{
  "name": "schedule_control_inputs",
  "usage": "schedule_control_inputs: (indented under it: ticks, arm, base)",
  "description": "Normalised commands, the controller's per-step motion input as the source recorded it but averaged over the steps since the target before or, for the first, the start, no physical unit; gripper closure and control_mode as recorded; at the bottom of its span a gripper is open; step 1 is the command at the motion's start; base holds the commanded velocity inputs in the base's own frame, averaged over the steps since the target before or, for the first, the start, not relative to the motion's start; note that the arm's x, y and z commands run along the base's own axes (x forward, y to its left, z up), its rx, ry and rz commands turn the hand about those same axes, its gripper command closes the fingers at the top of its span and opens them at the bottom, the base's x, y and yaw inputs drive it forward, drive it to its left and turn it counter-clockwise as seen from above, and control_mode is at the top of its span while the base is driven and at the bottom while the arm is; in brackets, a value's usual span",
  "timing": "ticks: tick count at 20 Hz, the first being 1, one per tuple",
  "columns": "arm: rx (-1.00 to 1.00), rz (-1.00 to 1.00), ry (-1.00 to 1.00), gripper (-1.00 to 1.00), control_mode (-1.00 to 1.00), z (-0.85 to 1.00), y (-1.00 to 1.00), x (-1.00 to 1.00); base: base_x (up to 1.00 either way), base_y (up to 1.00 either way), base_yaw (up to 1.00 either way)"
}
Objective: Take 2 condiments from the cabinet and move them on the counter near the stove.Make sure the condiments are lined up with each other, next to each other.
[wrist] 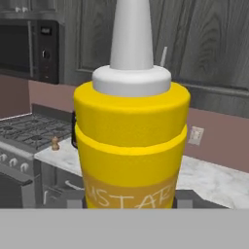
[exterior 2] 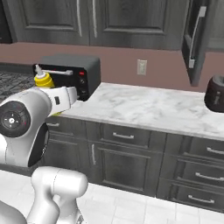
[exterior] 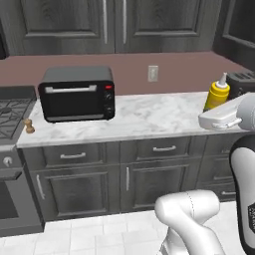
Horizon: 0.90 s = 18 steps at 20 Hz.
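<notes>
My gripper [wrist: 131, 200] is shut on the tall yellow squeeze bottle [wrist: 131, 141] and holds it upright, white nozzle up. The bottle [exterior: 218, 93] hangs in front of the counter [exterior: 149, 117], at its right end, in the left base view. It rises above my hand at the left of the right base view [exterior 2: 43, 80]. The brown pepper mill [exterior: 29, 126] stands on the counter's left end beside the stove [exterior: 10, 113], small in the hand view [wrist: 55, 143]. A cabinet door [exterior 2: 195, 39] stands open at the upper right.
A black toaster oven [exterior: 77, 93] sits on the counter right of the pepper mill. A dark toaster [exterior 2: 215, 94] stands at the counter's right end. A black microwave [wrist: 34, 48] hangs above the stove [wrist: 24, 131]. Closed wall cabinets [exterior: 114, 25] run along the top.
</notes>
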Motion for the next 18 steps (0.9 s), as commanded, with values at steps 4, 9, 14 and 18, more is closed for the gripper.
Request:
schedule_control_inputs:
  ticks: [4, 9, 14, 18]
  arm:
    - [0.0, 0.0, 0.0, 1.0, 1.0, 0.0, 0.0, 0.0]
    - [0.0, 0.0, 0.0, 1.0, 1.0, 0.0, 0.0, 0.0]
    - [0.0, 0.0, 0.0, 1.0, 1.0, 0.0, 0.0, 0.0]
    - [0.0, 0.0, 0.0, 1.0, 1.0, 0.0, 0.0, 0.0]
  base:
    - [0.0, 0.97, 0.0]
    - [0.0, 0.99, 0.0]
    - [0.1, 0.93, 0.0]
    - [0.25, 0.78, 0.0]
